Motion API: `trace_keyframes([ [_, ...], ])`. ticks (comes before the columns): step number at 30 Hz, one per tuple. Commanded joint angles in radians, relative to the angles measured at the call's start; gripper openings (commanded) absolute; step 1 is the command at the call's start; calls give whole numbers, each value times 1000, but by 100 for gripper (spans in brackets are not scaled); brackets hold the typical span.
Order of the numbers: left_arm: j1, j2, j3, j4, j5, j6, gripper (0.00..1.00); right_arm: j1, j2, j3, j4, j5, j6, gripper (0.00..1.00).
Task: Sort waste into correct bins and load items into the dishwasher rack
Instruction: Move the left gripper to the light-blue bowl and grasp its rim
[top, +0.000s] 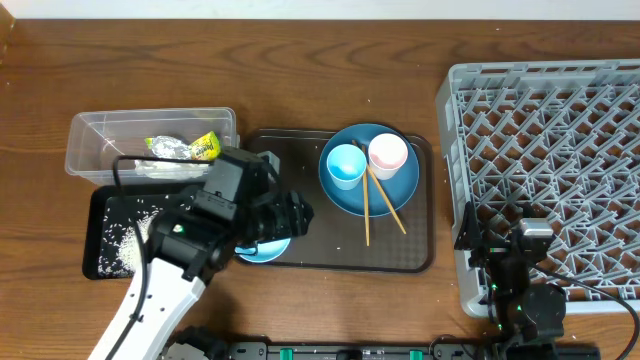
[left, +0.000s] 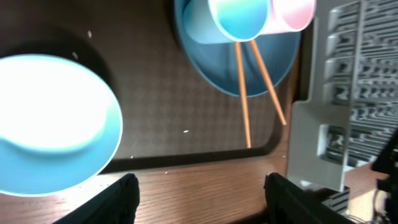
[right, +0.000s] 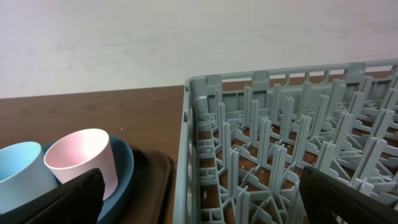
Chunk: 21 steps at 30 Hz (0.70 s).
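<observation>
Light-blue bowl (left: 53, 121) sits in the brown serving tray's (top: 320, 240) near-left corner. The left gripper (left: 199, 186) hovers beside it, jaws apart and empty. The right gripper (right: 199, 193), also spread wide, hangs at the dishwasher rack's (right: 186, 149) edge.

Grey lattice rack (top: 560, 150) at right, low-walled. Dark-blue plate (top: 400, 190) lies flat at centre, carrying a light-blue cup (top: 346, 165) and a pink cup (top: 388, 153) — both upright, side by side. Two wooden chopsticks (top: 366, 215) meet between the cups and splay out over the plate's near rim. Light-blue bowl (top: 268, 250), mouth up, sits left of the plate, partly hidden. Clear tub (top: 95, 140) at left holds the silver-and-yellow wrapper (top: 185, 148) and white tissue (top: 150, 168). Black tray (top: 97, 205), just in front of the tub, holds scattered rice (top: 120, 240).
</observation>
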Motion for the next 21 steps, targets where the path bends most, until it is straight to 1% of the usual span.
trace_keyframes([
  [1, -36, 37, -6, -3, -78, -27, 67, 1, -2, -2, -4, -1, -3, 99],
  [5, -71, 99, -6, 28, -77, -34, 67, 1, -2, -2, -4, -1, -3, 99],
  [9, -108, 161, -6, 81, -77, -93, 67, 1, -2, -2, -4, -1, -3, 99],
  [13, -144, 206, -6, 117, -79, -94, 67, 1, -2, -2, -4, -1, -3, 99],
  [16, -152, 217, -6, 134, -96, -64, 67, 1, -2, -2, -4, -1, -3, 99],
  [21, -152, 217, -6, 141, -211, 24, 66, 1, -2, -2, -4, -1, -3, 99],
])
